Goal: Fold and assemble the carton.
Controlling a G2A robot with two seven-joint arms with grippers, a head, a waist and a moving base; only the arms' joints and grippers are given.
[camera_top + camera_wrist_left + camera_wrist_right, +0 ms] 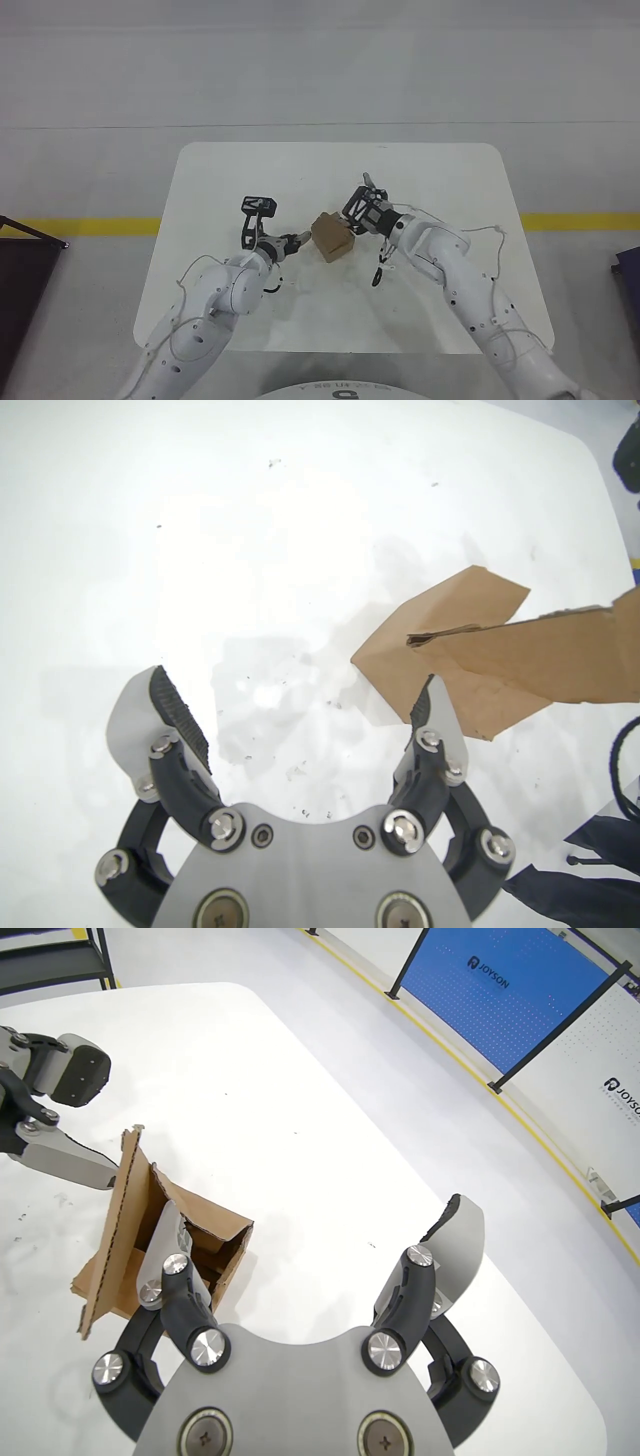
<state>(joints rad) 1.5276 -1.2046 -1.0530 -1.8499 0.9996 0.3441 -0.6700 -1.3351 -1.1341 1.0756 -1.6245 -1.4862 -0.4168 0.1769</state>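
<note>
A small brown carton (331,237) stands near the middle of the white table (440,180) with its top open and a flap raised. My left gripper (299,241) is open beside the carton; in the left wrist view, one of the left gripper's (295,685) fingers (432,705) rests against the carton's (450,645) outer wall. My right gripper (315,1223) is open on the carton's other side, with one finger (167,1233) reaching into the carton's (125,1228) open top and the other out over bare table. The left gripper (95,1123) shows beyond the raised flap.
A black cable (380,270) hangs from the right arm close to the carton. The table's rounded edge (500,1268) lies past the right gripper. Blue panels (500,993) and a yellow floor line (80,226) lie off the table.
</note>
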